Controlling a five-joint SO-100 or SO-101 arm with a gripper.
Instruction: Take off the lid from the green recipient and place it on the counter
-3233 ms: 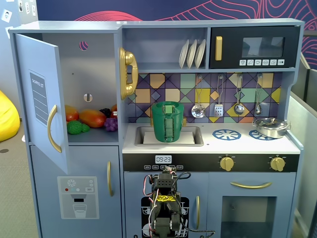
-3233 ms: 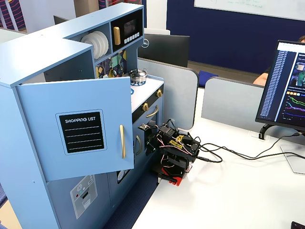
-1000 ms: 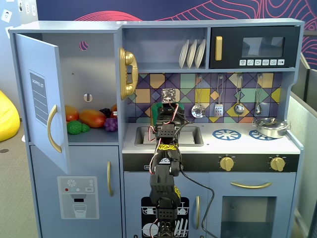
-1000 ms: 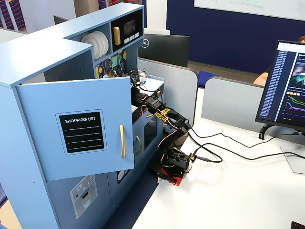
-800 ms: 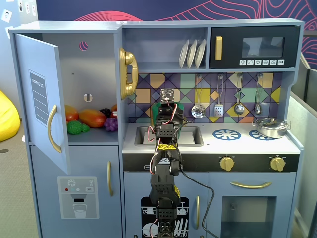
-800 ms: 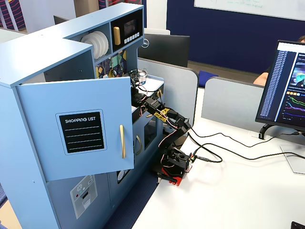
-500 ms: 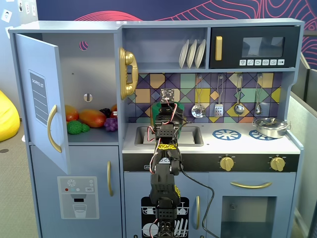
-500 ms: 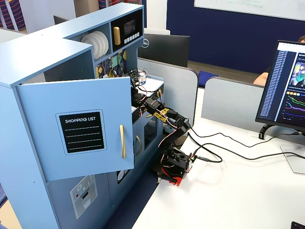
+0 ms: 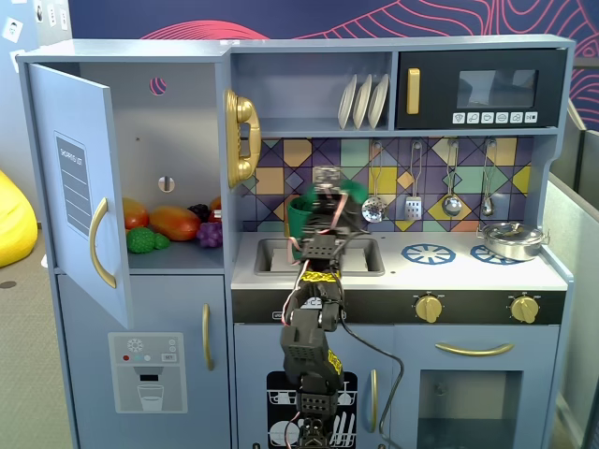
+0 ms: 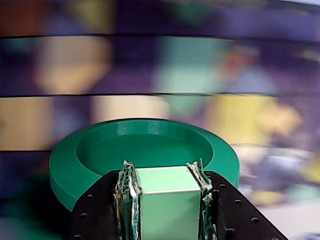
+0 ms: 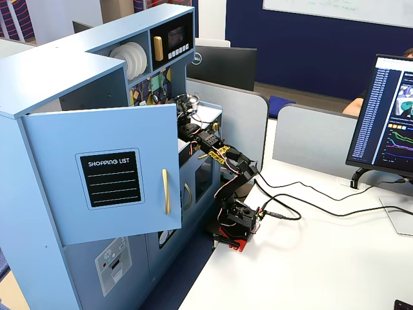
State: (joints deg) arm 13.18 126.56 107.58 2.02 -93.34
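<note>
The lid (image 10: 142,150) is a round, flat, dark-green plastic disc with a raised rim around a shallow dished face and a paler green strap-like handle across its middle. In the wrist view that handle sits squarely between my two fingers (image 10: 127,192), which press against its two sides, so my gripper (image 10: 165,195) is clamped on the lid by its handle. The disc spreads out ahead of and around my fingertips, blurred coloured tiles behind it.

In a fixed view my gripper (image 9: 328,198) is raised in front of the tiled backsplash, above the sink of the counter (image 9: 402,271), with the lid's green edge (image 9: 357,190) showing at my fingertips. The green recipient (image 9: 301,221) stands just below and to the left, partly hidden behind my arm. From the side fixed view the open cupboard door hides the pot.
</note>
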